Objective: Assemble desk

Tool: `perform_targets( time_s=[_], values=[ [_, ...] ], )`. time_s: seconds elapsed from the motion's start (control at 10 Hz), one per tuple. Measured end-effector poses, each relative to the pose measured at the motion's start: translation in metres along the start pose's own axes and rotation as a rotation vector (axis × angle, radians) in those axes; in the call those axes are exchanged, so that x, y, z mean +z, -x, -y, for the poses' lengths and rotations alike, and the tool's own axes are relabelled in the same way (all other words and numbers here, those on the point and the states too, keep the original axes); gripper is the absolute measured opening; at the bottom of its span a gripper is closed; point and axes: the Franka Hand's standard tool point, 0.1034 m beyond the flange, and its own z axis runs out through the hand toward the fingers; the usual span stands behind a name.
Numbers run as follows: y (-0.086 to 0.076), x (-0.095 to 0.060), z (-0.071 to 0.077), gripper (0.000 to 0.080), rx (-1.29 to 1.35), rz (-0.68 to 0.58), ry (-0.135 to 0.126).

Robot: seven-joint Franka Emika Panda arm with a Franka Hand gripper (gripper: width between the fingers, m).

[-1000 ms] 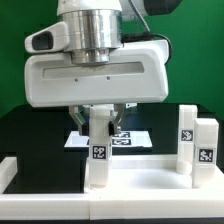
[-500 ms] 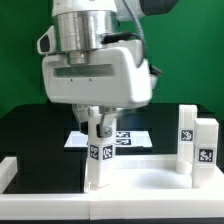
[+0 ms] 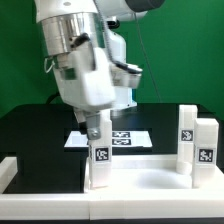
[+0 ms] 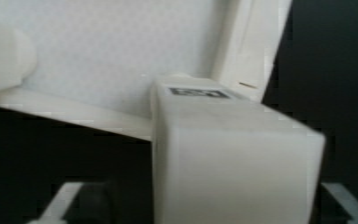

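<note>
Far-left rail: a long white rail (image 3: 8,170) sits at the exterior view's left edge, on the black table (image 3: 35,125), well apart from the work.

Tabletop: the desk tabletop (image 3: 140,185) lies flat along the near edge, rim upward, spanning from left of centre to the exterior view's right.

Held leg: one leg (image 3: 98,155) stands upright on the tabletop's left end, long axis vertical, tag facing the camera. In the wrist view the same leg (image 4: 229,150) fills the picture, its tagged end pointing away towards the tabletop rim (image 4: 247,50).

Gripper: the gripper (image 3: 98,125) is directly above this leg, fingers reaching down around its upper end. They look to be opening around the leg, and the wrist view's dark fingers (image 4: 78,200) flank it at each side, but contact itself is blurred, so that is my reading and not a certainty. The hand is rotated and tilted about the vertical axis.

Key relation: leg axis and gripper axis run in one vertical line, the leg straight below the hand. I judge this to be a screwing-in step, so the next turn depends on keeping that line plumb over the tabletop corner.

Marker board: the marker board (image 3: 130,138) lies flat on the table just beyond the leg.

Fitted legs: two more legs (image 3: 187,140) (image 3: 206,148) stand upright at the tabletop's right end, just beside each other, well apart from the gripper.

Risk: any lean in the leg could bind the thread.
</note>
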Motion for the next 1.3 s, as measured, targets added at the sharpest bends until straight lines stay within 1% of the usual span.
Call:
perform_targets(
  time_s=[0.1,0.2,0.3,0.5,0.6,0.7,0.8,0.9,1.0,1.1,1.2,1.3],
  values=[
    [0.006,0.005,0.002,0.0558,-0.176,0.02,0.012],
    [0.015,0.01,0.002,0.0633,-0.356,0.064,0.039],
    [0.021,0.012,0.002,0.0645,-0.436,0.086,0.045],
    [0.019,0.012,0.002,0.0649,-0.608,0.087,0.039],
    [0.019,0.012,0.001,0.0648,-0.71,0.088,0.038],
    [0.018,0.011,0.001,0.0648,-0.738,0.087,0.039],
    [0.014,0.008,0.0,0.0648,-1.021,0.077,0.07],
    [0.013,0.007,0.0,0.0648,-1.237,0.081,0.079],
    [0.014,0.008,0.0,0.0648,-1.182,0.081,0.075],
    [0.014,0.008,0.0,0.0521,-1.181,0.081,0.076],
    [0.014,0.008,-0.001,0.0521,-1.172,0.081,0.076],
    [0.014,0.008,-0.001,0.0386,-1.108,0.077,0.078]
  ],
)
